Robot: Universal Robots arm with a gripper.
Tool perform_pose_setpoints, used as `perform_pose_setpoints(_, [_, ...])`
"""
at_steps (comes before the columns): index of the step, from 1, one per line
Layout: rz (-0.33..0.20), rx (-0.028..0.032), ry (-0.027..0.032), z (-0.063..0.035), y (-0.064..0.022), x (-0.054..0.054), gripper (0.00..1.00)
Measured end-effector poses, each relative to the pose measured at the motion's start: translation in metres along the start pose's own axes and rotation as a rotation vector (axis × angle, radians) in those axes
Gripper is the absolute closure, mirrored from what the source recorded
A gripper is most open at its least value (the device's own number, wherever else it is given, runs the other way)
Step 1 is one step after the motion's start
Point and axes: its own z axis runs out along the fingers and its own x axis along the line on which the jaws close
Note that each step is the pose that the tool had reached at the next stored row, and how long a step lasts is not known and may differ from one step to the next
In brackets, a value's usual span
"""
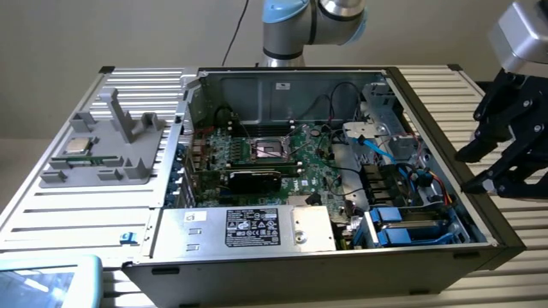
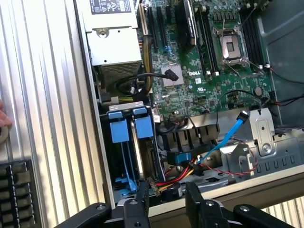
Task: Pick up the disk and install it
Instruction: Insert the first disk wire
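Observation:
The disk [image 1: 401, 226] stands on edge in the drive bay at the front corner of the open computer case, on the exterior view's right. Its blue carrier shows there. In the wrist view the disk's [image 2: 142, 126] blue carrier tabs sit side by side over the bay, with a silver edge between them. My gripper [image 1: 469, 172] hangs just outside the case's side wall, beside and above that bay. Its black fingers [image 2: 142, 202] are apart with nothing between them, so the gripper [image 2: 167, 200] is open.
A silver power-supply box [image 1: 244, 228] with a black label lies beside the bay. The motherboard [image 1: 269, 149], a blue data cable [image 2: 228, 135] and red and yellow wires [image 2: 180, 176] fill the case. A grey fixture [image 1: 102, 151] stands on the ribbed table. A person's fingertip [image 2: 3, 118] shows.

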Motion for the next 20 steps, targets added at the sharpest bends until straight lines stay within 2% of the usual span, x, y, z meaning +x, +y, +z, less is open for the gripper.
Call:
perform_pose_setpoints(6, [-0.069, -0.0185, -0.0016, 0.0075, -0.0003, 0.004, 0.56])
perform_pose_setpoints(8, [-0.093, -0.0222, -0.0041, 0.0085, -0.0003, 0.004, 0.56])
perform_pose_setpoints(14, [-0.122, -0.0225, -0.0227, 0.0112, -0.0017, 0.01, 0.56])
perform_pose_setpoints(16, [-0.132, -0.0242, -0.0269, 0.013, -0.0021, 0.013, 0.56])
perform_pose_setpoints(20, [-0.162, -0.0291, -0.0303, 0.0166, -0.0022, 0.016, 0.56])
